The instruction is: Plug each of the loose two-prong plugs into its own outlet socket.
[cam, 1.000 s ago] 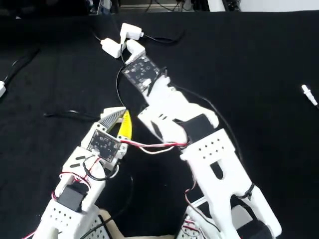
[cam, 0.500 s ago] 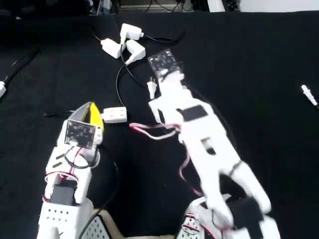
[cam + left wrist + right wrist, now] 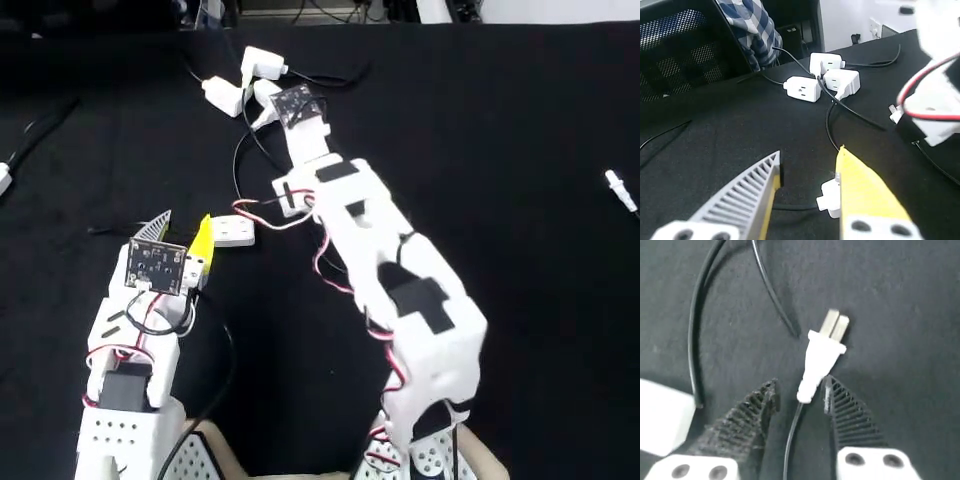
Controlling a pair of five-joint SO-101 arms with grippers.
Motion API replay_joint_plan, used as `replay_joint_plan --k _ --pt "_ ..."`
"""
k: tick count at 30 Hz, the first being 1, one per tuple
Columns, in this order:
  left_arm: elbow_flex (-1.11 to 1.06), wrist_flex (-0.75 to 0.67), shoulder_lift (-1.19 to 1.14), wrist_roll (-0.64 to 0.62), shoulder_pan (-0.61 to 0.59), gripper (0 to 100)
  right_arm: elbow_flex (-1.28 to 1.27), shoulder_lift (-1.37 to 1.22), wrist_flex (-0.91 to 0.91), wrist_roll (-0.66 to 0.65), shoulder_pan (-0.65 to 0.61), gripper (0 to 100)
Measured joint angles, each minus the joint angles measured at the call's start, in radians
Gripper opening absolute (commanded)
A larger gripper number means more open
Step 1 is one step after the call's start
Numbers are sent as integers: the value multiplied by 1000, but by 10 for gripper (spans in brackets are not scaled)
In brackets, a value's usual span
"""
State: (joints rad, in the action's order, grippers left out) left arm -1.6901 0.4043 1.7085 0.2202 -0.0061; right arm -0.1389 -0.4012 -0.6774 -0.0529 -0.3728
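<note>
– Checking the grab setup: where did things sit, big to small?
– Black table (image 3: 520,120) first. The right arm (image 3: 400,270) stretched far across it toward the socket cluster (image 3: 222,96). The left arm (image 3: 140,330) sat back near the front edge. Its left claw (image 3: 186,217) was partly open and held nothing, with a lone socket (image 3: 232,232) just beside its yellow finger (image 3: 203,240).
– And the plug?
– The plug (image 3: 821,355) lay flat on the table, directly ahead of the right claw (image 3: 800,385). Its long axis ran roughly along the claw's reach. Prongs pointed away and the cord end sat between the fingertips.
– Claw state?
– Partly open, gripping nothing. One finger (image 3: 845,405) was just beside the cord end; couldn't tell if it touched.
– Which arm takes it?
– Right. It was clearly nearer, and the left claw was well apart from that plug. My read: the fingers straddled only the thin end, so the claw would need to go forward over the body before closing, or it would pinch cord.
– Risk?
– The plug skating on the table or twisting in the grip.
</note>
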Motion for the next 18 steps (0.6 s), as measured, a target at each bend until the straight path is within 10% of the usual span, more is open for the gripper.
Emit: replay_joint_plan --k 18 --pt "0 2 0 0 0 187 534 -361 -281 0 55 12"
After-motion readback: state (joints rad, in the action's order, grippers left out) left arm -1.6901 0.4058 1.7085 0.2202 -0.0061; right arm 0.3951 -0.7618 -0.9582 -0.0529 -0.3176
